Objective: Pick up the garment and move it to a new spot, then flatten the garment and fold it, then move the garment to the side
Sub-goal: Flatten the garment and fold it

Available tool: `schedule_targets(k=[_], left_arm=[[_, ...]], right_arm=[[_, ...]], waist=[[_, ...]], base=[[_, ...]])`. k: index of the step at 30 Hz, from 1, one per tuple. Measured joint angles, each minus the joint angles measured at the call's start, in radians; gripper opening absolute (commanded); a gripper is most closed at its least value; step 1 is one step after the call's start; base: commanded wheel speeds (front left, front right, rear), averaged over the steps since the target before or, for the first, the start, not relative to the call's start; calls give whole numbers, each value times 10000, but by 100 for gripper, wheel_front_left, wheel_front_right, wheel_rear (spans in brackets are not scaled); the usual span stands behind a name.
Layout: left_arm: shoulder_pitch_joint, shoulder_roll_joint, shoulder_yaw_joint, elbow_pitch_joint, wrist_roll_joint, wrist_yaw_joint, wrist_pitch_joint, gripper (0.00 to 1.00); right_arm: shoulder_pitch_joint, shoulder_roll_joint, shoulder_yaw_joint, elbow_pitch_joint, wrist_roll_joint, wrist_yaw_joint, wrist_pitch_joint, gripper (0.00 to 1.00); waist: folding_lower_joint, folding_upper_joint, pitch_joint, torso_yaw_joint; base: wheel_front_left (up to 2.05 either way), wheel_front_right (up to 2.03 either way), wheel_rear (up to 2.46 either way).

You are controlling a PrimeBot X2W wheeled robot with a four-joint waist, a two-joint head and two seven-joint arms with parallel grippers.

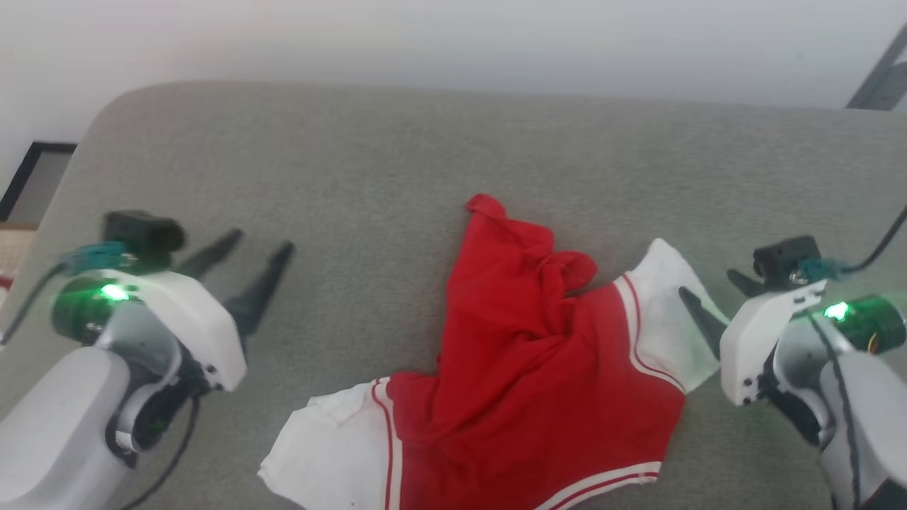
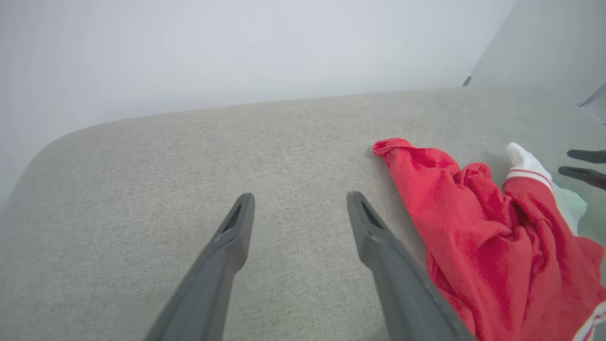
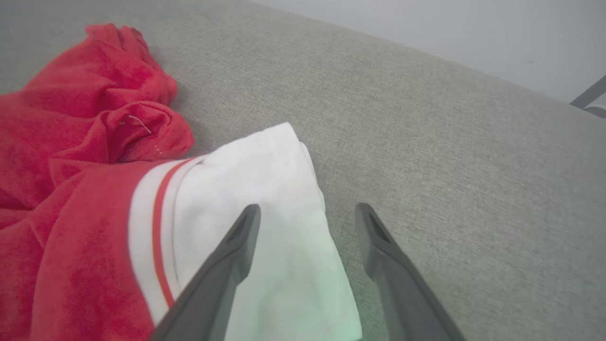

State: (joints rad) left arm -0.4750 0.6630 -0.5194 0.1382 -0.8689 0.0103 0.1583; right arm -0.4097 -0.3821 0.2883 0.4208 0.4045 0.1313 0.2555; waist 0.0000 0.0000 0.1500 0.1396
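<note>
Crumpled red shirt (image 1: pixel 538 368) on grey cushion (image 1: pixel 354 163) between left gripper (image 1: pixel 262 239), spread wide, empty, well apart from cloth, and right gripper (image 1: pixel 707 282), likewise spread, empty, straddling edge of white sleeve (image 3: pixel 265 189), contact unclear.

White wrist shells (image 1: pixel 191 312); green lights (image 1: pixel 113 292); dark fingers (image 1: pixel 262 283)

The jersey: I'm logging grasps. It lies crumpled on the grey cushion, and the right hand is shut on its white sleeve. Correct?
Not quite. The right wrist view shows the right hand open, straddling the edge of the white sleeve and gripping nothing. The jersey does lie crumpled on the grey cushion.
</note>
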Motion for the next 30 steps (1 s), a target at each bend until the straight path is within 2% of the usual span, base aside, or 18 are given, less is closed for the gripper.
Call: schedule_targets(k=[10, 18, 19, 20, 21, 30], left_arm=[[177, -422, 621, 1781, 489, 25, -2830, 100], [505, -928, 1181, 2642, 445, -115, -4038, 100], [552, -980, 1298, 2698, 437, -121, -4079, 100], [619, -1007, 1394, 2732, 466, -140, -4126, 100], [680, -1078, 1536, 2748, 472, -203, -4155, 100], [1064, -1609, 2546, 2558, 974, -527, -4172, 100]], right_arm=[[-1258, -796, 1141, 1028, 953, 0, 1179, 100], [-1967, -1266, 2176, 1578, 1896, 2, 1689, 100], [-2052, -1312, 2322, 1643, 1939, 0, 1691, 56], [-2136, -1383, 2433, 1701, 1919, 4, 1647, 3], [-2213, -1415, 2481, 1791, 1937, 8, 1559, 0], [-2960, -1490, 2240, 2777, 1590, 15, 633, 0]], waist=[[0, 0, 638, 670], [0, 0, 1046, 1059], [0, 0, 1074, 1097], [0, 0, 1099, 1130], [0, 0, 1122, 1163], [0, 0, 1146, 1285]], base=[[0, 0, 0], [0, 0, 0], [0, 0, 0], [0, 0, 0], [0, 0, 0], [0, 0, 0]])
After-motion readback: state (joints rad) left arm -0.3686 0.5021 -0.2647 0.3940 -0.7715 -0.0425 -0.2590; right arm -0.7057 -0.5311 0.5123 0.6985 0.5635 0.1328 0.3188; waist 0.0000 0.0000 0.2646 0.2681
